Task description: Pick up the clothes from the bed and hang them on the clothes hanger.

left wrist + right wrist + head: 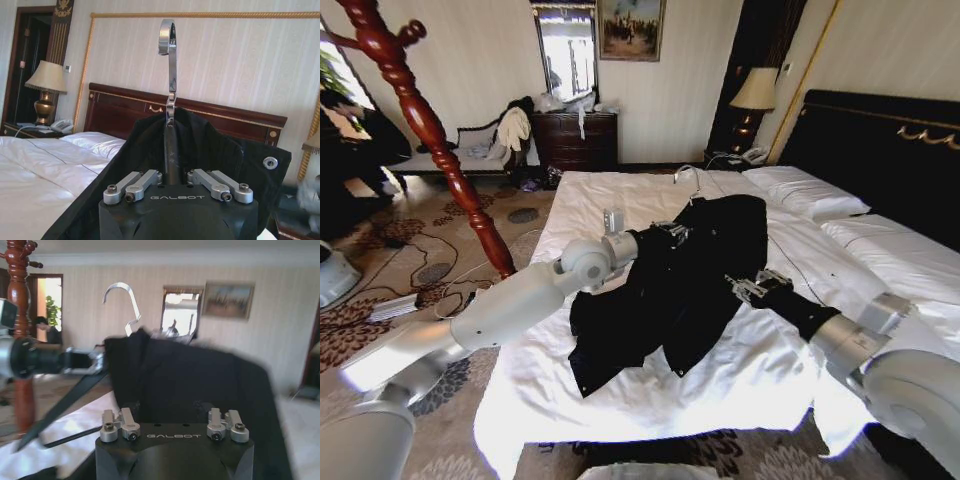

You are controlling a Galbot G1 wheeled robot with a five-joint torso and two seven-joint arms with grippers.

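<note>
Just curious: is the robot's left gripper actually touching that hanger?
Touching. In the left wrist view the left gripper is shut on the clothes hanger, whose black neck sits between its fingers.

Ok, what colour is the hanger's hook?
Shiny silver: the hook tops the black clothes hanger, clearest in the left wrist view.

Wide bed [650, 390] with rumpled white sheets, white pillows [810, 195] near the headboard [880, 150].
</note>
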